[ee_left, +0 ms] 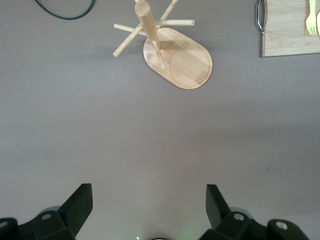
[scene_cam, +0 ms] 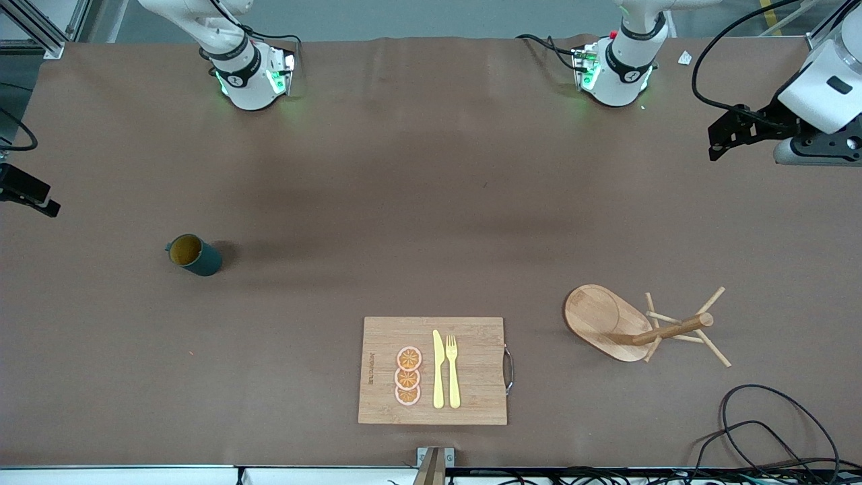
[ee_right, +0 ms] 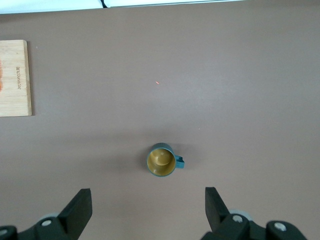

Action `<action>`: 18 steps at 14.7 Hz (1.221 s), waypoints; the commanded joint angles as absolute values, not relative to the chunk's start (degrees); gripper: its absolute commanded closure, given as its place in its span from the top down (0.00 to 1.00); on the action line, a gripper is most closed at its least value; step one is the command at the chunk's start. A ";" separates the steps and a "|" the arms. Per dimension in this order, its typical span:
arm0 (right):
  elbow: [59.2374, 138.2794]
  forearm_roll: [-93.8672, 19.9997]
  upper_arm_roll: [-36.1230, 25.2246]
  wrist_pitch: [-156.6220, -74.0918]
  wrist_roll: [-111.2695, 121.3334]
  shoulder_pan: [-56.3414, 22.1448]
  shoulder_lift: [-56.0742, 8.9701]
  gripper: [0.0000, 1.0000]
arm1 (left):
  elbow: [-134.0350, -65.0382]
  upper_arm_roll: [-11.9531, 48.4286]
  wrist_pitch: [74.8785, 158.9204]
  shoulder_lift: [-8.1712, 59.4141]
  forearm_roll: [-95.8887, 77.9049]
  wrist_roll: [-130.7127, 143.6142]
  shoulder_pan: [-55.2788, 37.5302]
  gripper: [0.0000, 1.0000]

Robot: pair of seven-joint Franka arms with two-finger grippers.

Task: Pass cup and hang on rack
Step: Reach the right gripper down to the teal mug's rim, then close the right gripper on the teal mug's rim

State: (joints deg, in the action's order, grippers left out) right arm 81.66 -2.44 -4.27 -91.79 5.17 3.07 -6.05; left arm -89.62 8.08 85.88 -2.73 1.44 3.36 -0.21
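Both tools hang open and empty over the bench: the left tool is up above the left arm's end, with the rack in its wrist view, and the right tool is above the right arm's end, over bare surface near the cup. That cup stands upright (handle out to one side) well apart from the rack, with a cutting board between them, nearer the front camera.

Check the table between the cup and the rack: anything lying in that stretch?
In the front view, only the cutting board comes between the cup and the rack, nearer the camera than both; the brown tabletop straight between them shows bare.
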 commanded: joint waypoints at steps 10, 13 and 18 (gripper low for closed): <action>86.65 -3.08 -3.96 -94.47 -0.78 -2.28 -16.07 1.00 | -88.77 8.53 85.96 -2.64 1.85 2.90 0.00 1.00; 94.19 -1.15 -4.04 -102.19 -1.58 -2.64 -16.88 1.00 | -89.03 8.53 85.87 -2.55 1.85 2.90 0.09 1.00; 103.18 -1.05 -4.31 -114.25 -1.58 -1.93 -19.32 1.00 | -89.91 8.44 85.61 -2.90 1.85 2.81 0.18 1.00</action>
